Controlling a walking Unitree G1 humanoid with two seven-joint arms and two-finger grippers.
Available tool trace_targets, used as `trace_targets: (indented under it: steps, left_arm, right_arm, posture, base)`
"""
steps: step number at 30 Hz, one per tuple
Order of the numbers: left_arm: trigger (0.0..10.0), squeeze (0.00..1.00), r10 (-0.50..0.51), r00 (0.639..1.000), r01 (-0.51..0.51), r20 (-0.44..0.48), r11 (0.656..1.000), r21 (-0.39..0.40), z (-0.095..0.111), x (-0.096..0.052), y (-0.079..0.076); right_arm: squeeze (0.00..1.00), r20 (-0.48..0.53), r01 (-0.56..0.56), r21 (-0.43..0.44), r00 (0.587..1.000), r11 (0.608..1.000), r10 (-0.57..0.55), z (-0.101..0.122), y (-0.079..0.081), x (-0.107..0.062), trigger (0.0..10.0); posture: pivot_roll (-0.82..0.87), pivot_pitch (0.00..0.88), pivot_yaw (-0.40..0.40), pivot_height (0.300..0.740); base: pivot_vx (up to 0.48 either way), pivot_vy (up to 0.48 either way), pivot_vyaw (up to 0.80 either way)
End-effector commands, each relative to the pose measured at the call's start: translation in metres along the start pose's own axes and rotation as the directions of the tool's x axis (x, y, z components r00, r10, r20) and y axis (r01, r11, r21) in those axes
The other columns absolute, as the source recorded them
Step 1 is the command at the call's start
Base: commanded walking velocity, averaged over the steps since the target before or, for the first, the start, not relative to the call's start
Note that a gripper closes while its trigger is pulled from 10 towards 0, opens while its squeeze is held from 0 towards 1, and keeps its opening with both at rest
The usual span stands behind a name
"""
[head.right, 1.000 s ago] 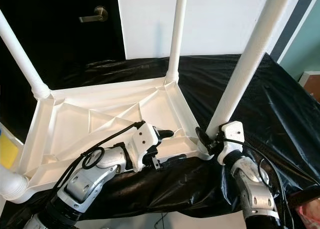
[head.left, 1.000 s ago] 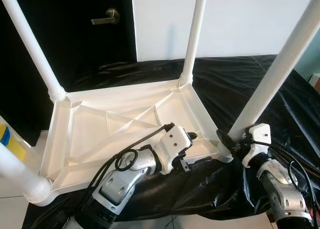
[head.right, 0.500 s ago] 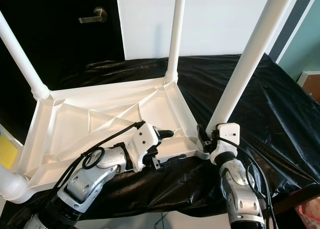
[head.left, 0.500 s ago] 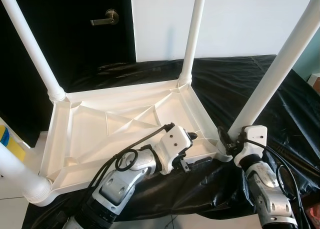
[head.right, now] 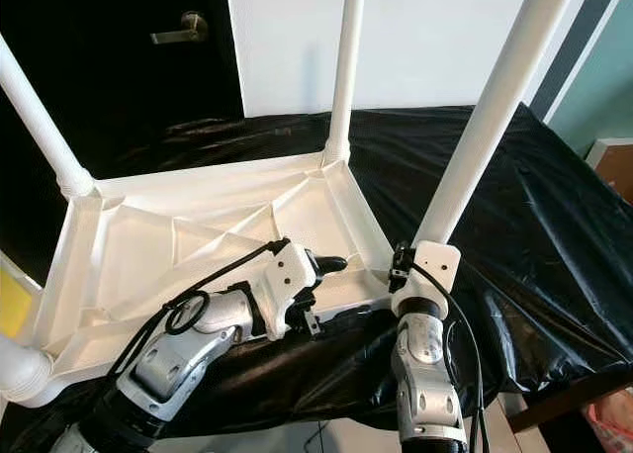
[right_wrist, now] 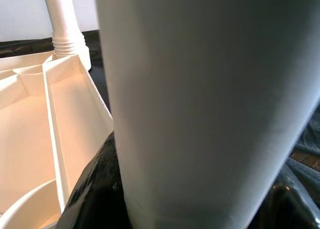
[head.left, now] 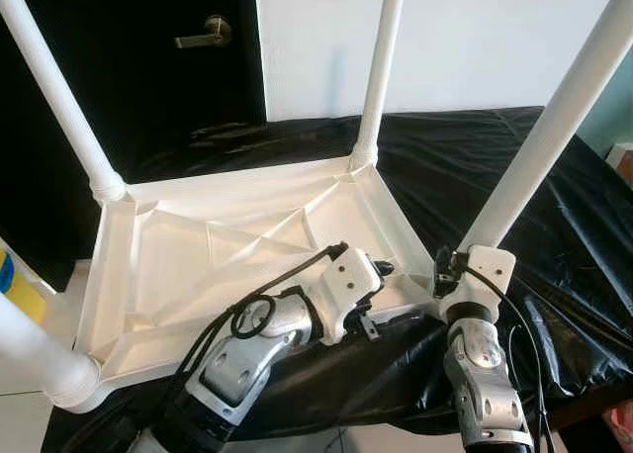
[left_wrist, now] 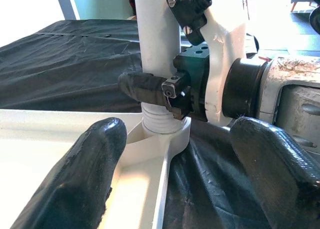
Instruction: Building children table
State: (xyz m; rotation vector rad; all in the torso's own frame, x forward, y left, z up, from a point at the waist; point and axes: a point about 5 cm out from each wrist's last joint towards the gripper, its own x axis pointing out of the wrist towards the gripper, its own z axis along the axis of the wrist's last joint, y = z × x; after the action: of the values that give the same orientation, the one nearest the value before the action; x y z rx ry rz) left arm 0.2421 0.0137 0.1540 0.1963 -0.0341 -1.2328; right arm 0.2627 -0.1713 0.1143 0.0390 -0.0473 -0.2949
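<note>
1. The white plastic table top [head.left: 247,250] lies upside down on a black sheet [head.left: 495,166], ribbed underside facing up, filling the scene's centre and left.
2. 4 white legs stand up from its corners: one at 11 o'clock [head.left: 59,97], one at 12 o'clock [head.left: 381,67], one at 8 o'clock [head.left: 30,349], and the near-right leg [head.left: 554,127] rising from about 4 o'clock toward 2 o'clock.
3. The right gripper [head.left: 445,271] is at the base of the near-right leg, at the table top's near-right corner. In the left wrist view a black finger [left_wrist: 145,89] crosses the front of the leg just above its threaded collar; in the right wrist view the leg sits between the 2 fingers, which close around it.
4. The left gripper [head.left: 381,271] hangs over the table top's near edge, at 9 o'clock from the right gripper and near it. Its 2 fingers [left_wrist: 85,174] are spread apart, holding nothing, one over the white rim and one over the black sheet.
5. At 11 o'clock behind the table stands a dark door with a lever handle [head.left: 201,33]; a white wall [head.left: 475,38] spans 12 to 2 o'clock.
</note>
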Motion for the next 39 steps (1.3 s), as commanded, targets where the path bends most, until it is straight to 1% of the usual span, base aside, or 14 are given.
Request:
trace_targets:
  steps: [1,7,8,9,12,18,20,25,26,29,32,34,38,39]
  left_arm:
    - [10.0,0.00,-0.026,1.000,0.026,-0.005,1.000,0.004,0.000,0.002,0.000]
    - [10.0,0.00,-0.027,1.000,0.027,-0.007,1.000,0.011,0.000,0.001,0.001]
    - [10.0,0.00,-0.027,1.000,0.027,-0.008,1.000,0.012,0.000,0.001,0.001]
    - [10.0,0.00,-0.027,1.000,0.027,-0.008,1.000,0.012,0.000,0.001,0.001]
    - [10.0,0.00,-0.027,1.000,0.027,-0.009,1.000,0.012,0.000,0.001,0.001]
    - [10.0,0.00,-0.028,1.000,0.028,-0.010,1.000,0.012,-0.001,0.001,0.000]
    - [10.0,0.00,-0.028,1.000,0.028,-0.012,1.000,0.012,-0.001,0.000,0.001]
    - [10.0,0.00,-0.028,1.000,0.028,-0.013,1.000,0.014,-0.001,0.000,0.001]
    - [10.0,0.00,-0.031,0.999,0.031,-0.015,0.999,0.016,-0.001,0.000,0.001]
    - [10.0,0.00,-0.032,0.999,0.033,-0.016,0.999,0.017,-0.001,0.000,0.001]
    - [10.0,0.00,-0.040,0.999,0.040,-0.018,0.999,0.022,-0.002,0.000,0.002]
    - [10.0,0.00,-0.040,0.999,0.040,-0.018,0.999,0.022,-0.002,0.000,0.002]
    - [10.0,0.00,-0.040,0.999,0.041,-0.033,0.998,0.038,-0.004,0.001,0.004]
    - [10.0,0.00,-0.040,0.999,0.041,-0.033,0.998,0.038,-0.004,0.001,0.004]
  right_arm:
    - [0.00,-0.048,0.011,0.019,0.999,1.000,-0.010,-0.007,-0.004,-0.002,10.0]
    - [0.00,-0.039,-0.027,0.011,0.999,1.000,0.028,-0.005,-0.002,-0.006,10.0]
    - [0.26,-0.033,-0.030,0.009,0.999,1.000,0.030,-0.004,-0.002,-0.006,10.0]
    - [0.95,-0.026,-0.035,0.007,0.999,0.999,0.036,-0.003,-0.002,-0.005,10.0]
    - [1.00,-0.016,-0.040,0.006,0.999,0.999,0.040,-0.001,-0.002,-0.005,10.0]
    - [1.00,0.015,-0.095,-0.015,0.995,0.995,0.095,0.004,-0.008,-0.003,10.0]
    - [1.00,0.005,-0.202,-0.013,0.979,0.979,0.202,0.003,-0.013,-0.001,10.0]
    - [1.00,0.007,-0.300,-0.029,0.954,0.954,0.300,0.003,-0.019,0.001,10.0]
    - [0.02,-0.003,-0.378,-0.052,0.926,0.924,0.378,0.002,-0.022,0.003,10.0]
    - [0.02,-0.012,-0.427,-0.068,0.904,0.902,0.427,0.002,-0.024,0.005,10.0]
    - [0.00,-0.030,-0.548,-0.107,0.836,0.830,0.548,0.003,-0.027,0.012,10.0]
    - [0.00,-0.030,-0.548,-0.107,0.836,0.830,0.548,0.003,-0.027,0.012,10.0]
    - [0.00,-0.077,-0.654,-0.145,0.756,0.743,0.650,0.003,-0.032,0.021,10.0]
    - [0.00,-0.077,-0.654,-0.145,0.756,0.743,0.650,0.003,-0.032,0.021,10.0]
  posture:
    - [-0.05,0.000,-0.013,0.740]
    - [-0.05,0.000,-0.013,0.740]
    - [-0.05,0.000,-0.013,0.740]
    - [-0.05,0.000,-0.013,0.740]
    - [-0.05,0.000,-0.012,0.740]
    - [-0.05,0.000,-0.013,0.740]
    - [-0.05,0.000,-0.012,0.740]
    - [-0.05,0.000,-0.010,0.740]
    - [-0.06,0.000,-0.005,0.740]
    - [-0.06,0.000,-0.005,0.740]
    - [-0.06,0.000,-0.003,0.740]
    - [-0.06,0.000,-0.003,0.740]
    - [-0.06,0.000,-0.003,0.740]
    - [-0.06,0.000,-0.003,0.740]
  base:
    - [0.000,0.000,0.00]
    - [0.000,0.000,0.00]
    - [0.000,0.000,0.00]
    - [0.000,0.000,0.00]
    - [0.000,0.000,0.00]
    - [0.000,0.000,0.00]
    - [0.000,0.000,0.00]
    - [0.000,0.000,0.00]
    - [0.000,0.000,0.00]
    - [0.000,0.000,0.00]
    - [0.000,0.000,0.00]
    - [0.000,0.000,0.00]
    - [0.000,0.000,0.00]
    - [0.000,0.000,0.00]
